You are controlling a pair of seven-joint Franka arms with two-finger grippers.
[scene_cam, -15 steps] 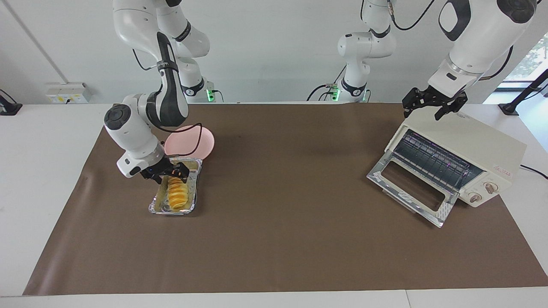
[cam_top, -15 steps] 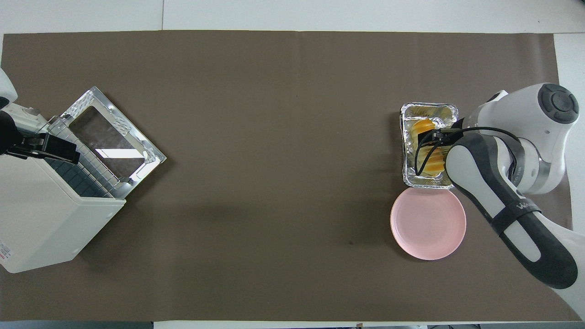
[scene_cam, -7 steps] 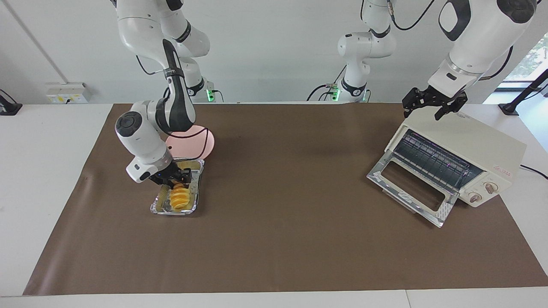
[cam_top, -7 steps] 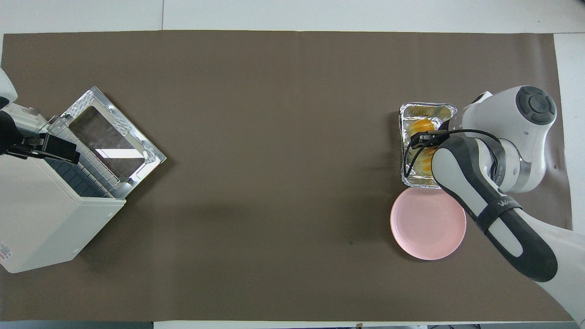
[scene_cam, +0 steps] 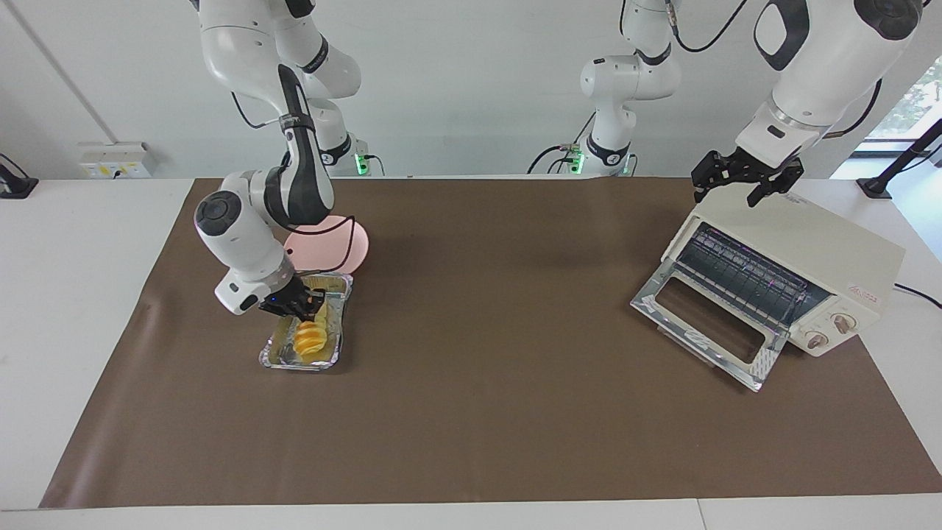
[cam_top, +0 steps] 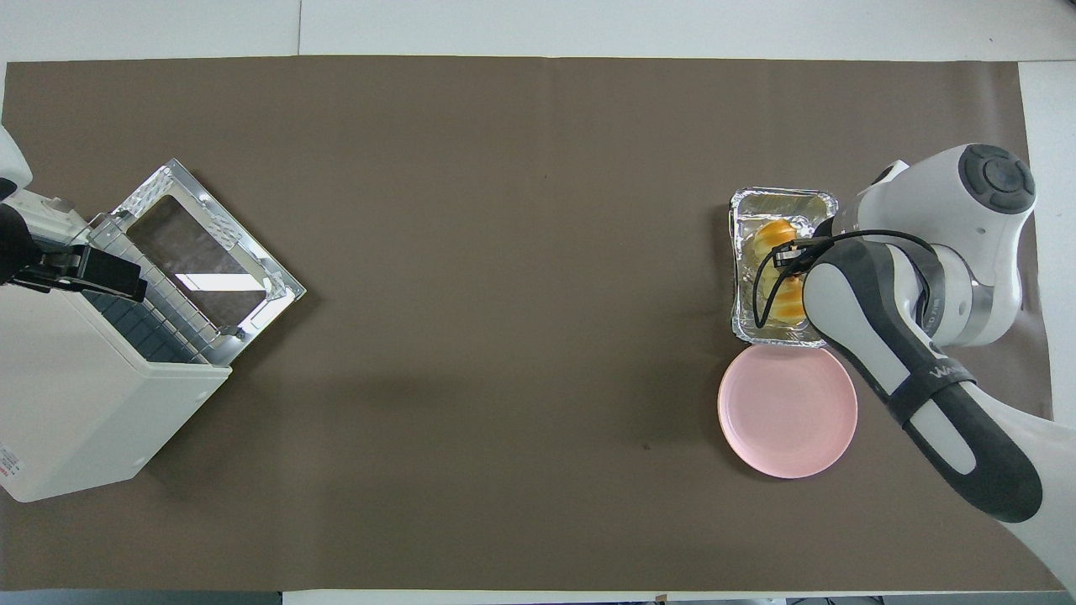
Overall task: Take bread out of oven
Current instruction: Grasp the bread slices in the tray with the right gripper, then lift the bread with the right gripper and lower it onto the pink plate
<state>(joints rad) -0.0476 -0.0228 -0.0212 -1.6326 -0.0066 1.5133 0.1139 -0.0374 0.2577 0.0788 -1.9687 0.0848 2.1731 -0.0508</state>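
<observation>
Bread (cam_top: 775, 277) lies in foil tray (cam_top: 741, 260) just beside pink plate (cam_top: 788, 416), right gripper (cam_top: 794, 252) over it; oven (cam_top: 92, 370), door open, well apart from plate.

Lighting: bright, even, diffuse; daylight enters at a window (scene_cam: 916, 99) by the left arm's end. Shadows: soft, faint, on the brown mat (scene_cam: 486, 412) beneath the arms. Glare: white reflection on the oven (cam_top: 80, 395) door glass; both views sharp.

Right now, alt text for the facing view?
The right gripper is down on the bread in the foil tray, beside a pink plate. The left gripper waits over the oven, whose door hangs open.
</observation>
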